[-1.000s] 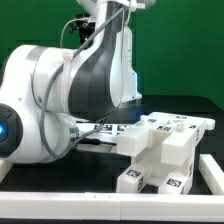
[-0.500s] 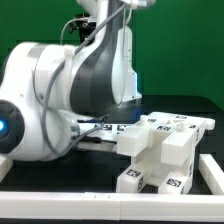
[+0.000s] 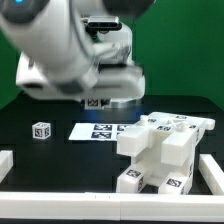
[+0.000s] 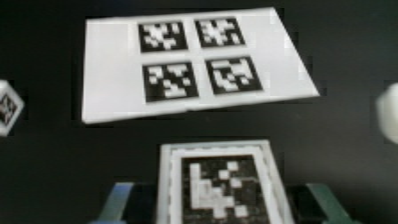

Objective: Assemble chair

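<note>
Wrist view: my gripper (image 4: 221, 205) points down at the desk, with one finger (image 4: 125, 200) showing on each side of a tagged white piece (image 4: 217, 182) of the chair. A thin dark strip seems to separate each finger from the piece. The picture is blurred, so I cannot tell whether the jaws grip the piece or only straddle it. Beyond the piece, the marker board (image 4: 192, 62) lies flat on the black desk (image 4: 45, 150) with all four tags legible. In the exterior view the marker board (image 3: 100, 130) sits about mid-desk, below my arm (image 3: 70, 45). A small tagged block (image 3: 41, 130) stands alone, apart from the board, toward the exterior view's left; it also shows at the margin of the wrist view (image 4: 9, 105). The stacked chair parts (image 3: 160, 150), several blocky white pieces touching one another with their tags showing, occupy the desk corner nearest the camera on the exterior view's right, just beside the board. A white border rail (image 3: 100, 200) runs along the desk's near edge.
</note>
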`<state>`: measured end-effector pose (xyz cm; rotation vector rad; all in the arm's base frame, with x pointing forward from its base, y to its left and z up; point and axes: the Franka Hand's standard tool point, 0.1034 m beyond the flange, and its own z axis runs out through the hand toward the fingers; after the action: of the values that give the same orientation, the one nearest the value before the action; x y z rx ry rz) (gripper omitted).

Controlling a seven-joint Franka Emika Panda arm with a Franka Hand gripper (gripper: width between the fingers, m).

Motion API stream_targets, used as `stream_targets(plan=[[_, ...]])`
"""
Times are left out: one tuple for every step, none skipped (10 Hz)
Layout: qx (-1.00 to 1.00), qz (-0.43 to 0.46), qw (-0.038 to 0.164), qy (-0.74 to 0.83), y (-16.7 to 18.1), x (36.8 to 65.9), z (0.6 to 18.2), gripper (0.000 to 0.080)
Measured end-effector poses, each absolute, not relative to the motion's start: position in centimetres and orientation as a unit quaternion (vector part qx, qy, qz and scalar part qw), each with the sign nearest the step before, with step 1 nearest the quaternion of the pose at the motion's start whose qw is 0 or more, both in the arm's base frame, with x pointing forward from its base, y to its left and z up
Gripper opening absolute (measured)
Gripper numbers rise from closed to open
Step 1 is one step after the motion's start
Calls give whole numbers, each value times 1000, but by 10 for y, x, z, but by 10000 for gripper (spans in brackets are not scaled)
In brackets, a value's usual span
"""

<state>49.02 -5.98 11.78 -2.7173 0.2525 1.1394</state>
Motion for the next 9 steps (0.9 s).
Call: stream_targets(plan=[[-930,347,91,84,-61,487,116,278],[-941,315,87,88,-62,486,114,278],[-948,293,84,89,-62,490,114,278],[-961,248,77,91,-64,497,113,278],[-971,209,71,91,-62,499,116,278],[-980,158,65,99,-44,515,133,278],[-990,92,62,82,-20,534,155,278],[-994,58,60,75,-13,538,162,278],[-995,20,53,77,-15,538,160,278]])
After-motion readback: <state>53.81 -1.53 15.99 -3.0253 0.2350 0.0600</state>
